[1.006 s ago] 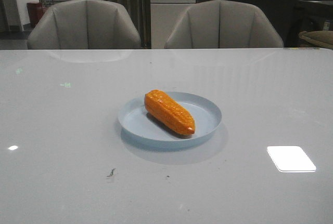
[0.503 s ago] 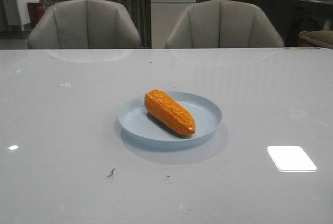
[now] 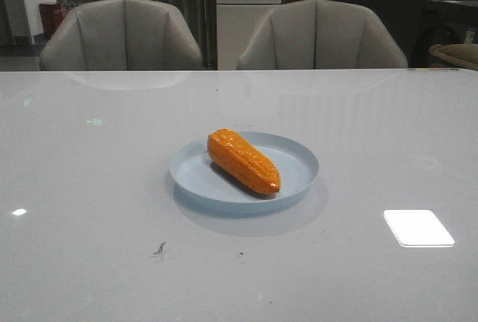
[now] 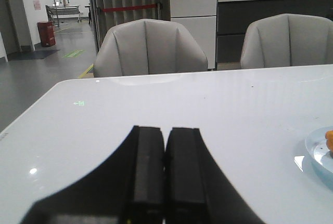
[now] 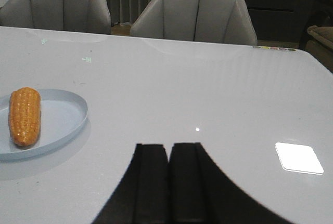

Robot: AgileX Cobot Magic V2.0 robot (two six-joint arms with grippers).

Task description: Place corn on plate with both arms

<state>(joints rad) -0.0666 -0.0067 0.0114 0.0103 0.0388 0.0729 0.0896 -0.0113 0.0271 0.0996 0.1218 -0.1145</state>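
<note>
Orange corn (image 3: 243, 161): lying flat inside pale blue plate (image 3: 297, 159), long axis diagonal; blunt end twd far-left corner of table, tapered tip twd near-right corner. Tip stops just short of plate's near rim; blunt end at far-left rim.
Plate: mid table (image 3: 97, 187), roughly centred btwn left & right edges, flat on surface.
Left gripper (image 4: 165, 146): fingers pressed together, no gap, holding nothing. Well above table on left side, well apart from plate; only the plate's edge and part of the corn show at the side of its wrist view.
Right gripper (image 5: 168, 159): fingers closed against each other, nothing held. Well above table on right side, pointing twd far edge; plate + corn off to its left, well apart.
Arms: neither visible in front view.
Surroundings: two grey chairs (image 3: 123, 34) behind far edge. Bright rectangular light reflection (image 3: 418, 227) on tabletop twd near-right corner. Small dark mark (image 3: 159, 248) on table nr near edge, left of plate.
Obstructions: plate, mark and reflection are all that shows on the tabletop.
</note>
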